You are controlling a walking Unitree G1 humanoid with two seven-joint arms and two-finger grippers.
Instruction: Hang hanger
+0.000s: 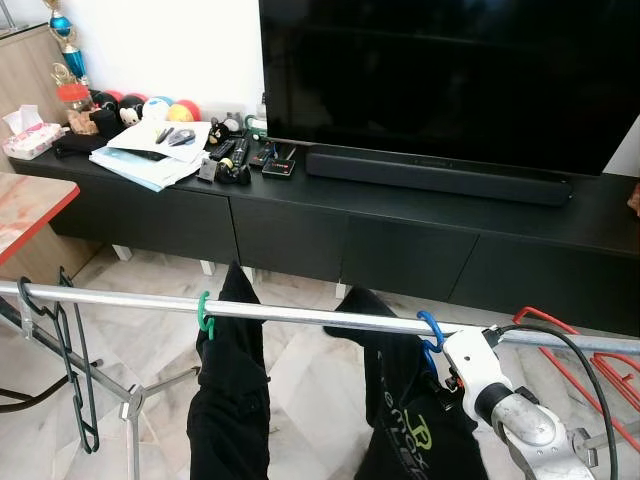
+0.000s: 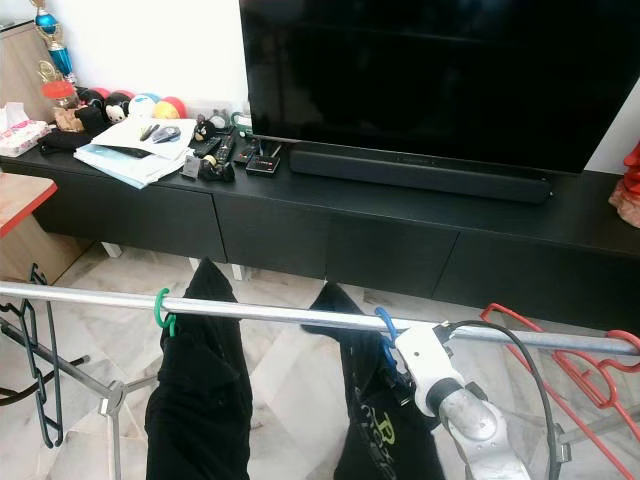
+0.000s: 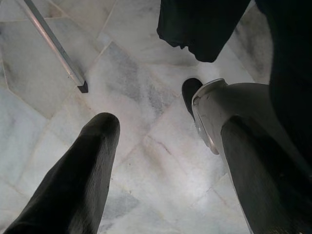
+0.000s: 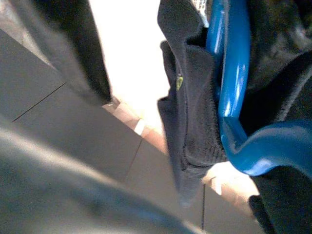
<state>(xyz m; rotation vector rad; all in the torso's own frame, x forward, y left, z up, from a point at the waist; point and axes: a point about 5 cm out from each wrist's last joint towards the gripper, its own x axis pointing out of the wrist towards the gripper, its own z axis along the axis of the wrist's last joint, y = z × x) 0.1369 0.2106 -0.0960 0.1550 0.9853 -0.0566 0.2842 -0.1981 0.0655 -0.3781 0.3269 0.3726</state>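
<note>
— Jaws on the right gripper (image 1: 440, 372): can't tell, they're hidden by the black cloth beside the blue hanger (image 1: 430, 335), whose hook is over the rail (image 1: 300, 316).

— Left wrist view?

— Left gripper (image 3: 161, 161) spread wide, empty, above the floor.

— Right wrist?

— Hanger dead ahead, neck upright; right arm's nearer.

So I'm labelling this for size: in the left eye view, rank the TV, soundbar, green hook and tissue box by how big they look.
1. TV
2. Soundbar
3. Tissue box
4. Green hook, though it is nearer the camera
</note>
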